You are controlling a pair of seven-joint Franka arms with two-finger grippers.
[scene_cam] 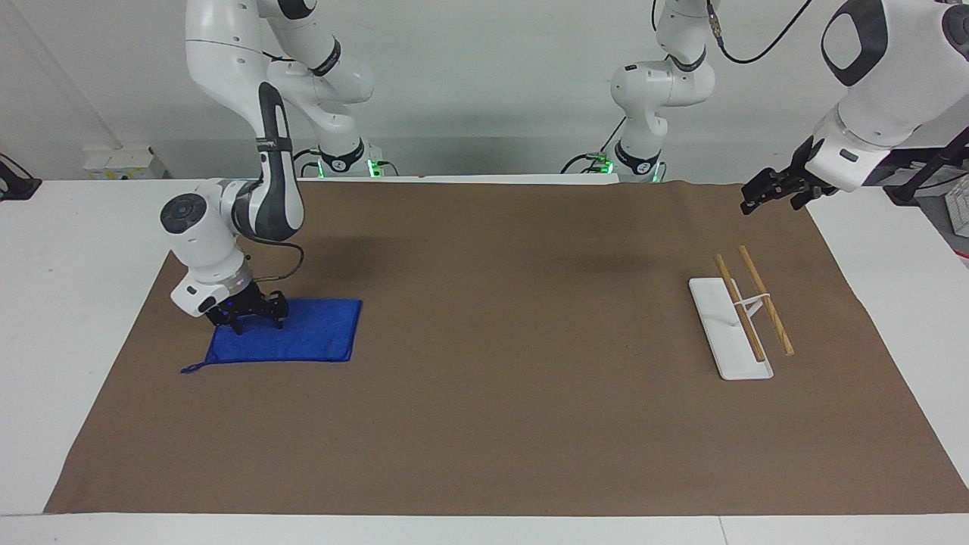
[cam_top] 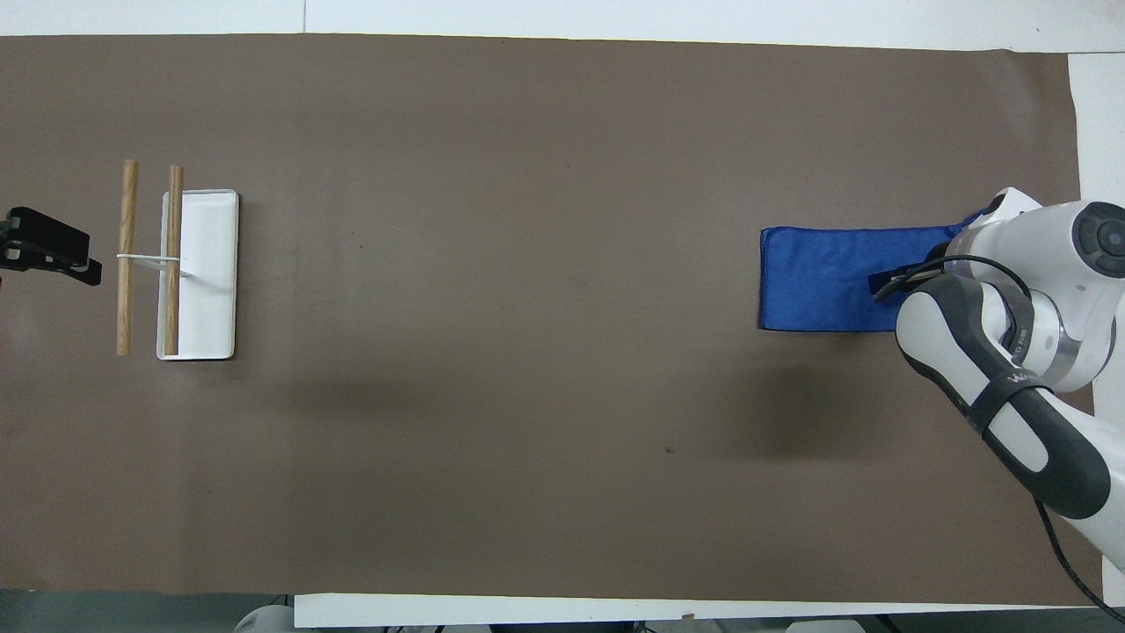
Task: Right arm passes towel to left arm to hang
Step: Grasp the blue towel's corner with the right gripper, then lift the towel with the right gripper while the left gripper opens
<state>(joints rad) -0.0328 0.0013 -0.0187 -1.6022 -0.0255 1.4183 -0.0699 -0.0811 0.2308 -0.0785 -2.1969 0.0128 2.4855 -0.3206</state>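
Observation:
The blue towel lies flat on the brown mat at the right arm's end of the table; it also shows in the overhead view. Its thin loop sticks out at the corner farthest from the robots. My right gripper is open and sits low over the towel, in from its edges, with its fingertips touching or just above the cloth. In the overhead view the right arm hides most of the gripper and one finger shows. My left gripper waits in the air over the mat's edge at the left arm's end.
A rack with a white base and two wooden rods stands at the left arm's end; it also shows in the overhead view. The brown mat covers most of the white table.

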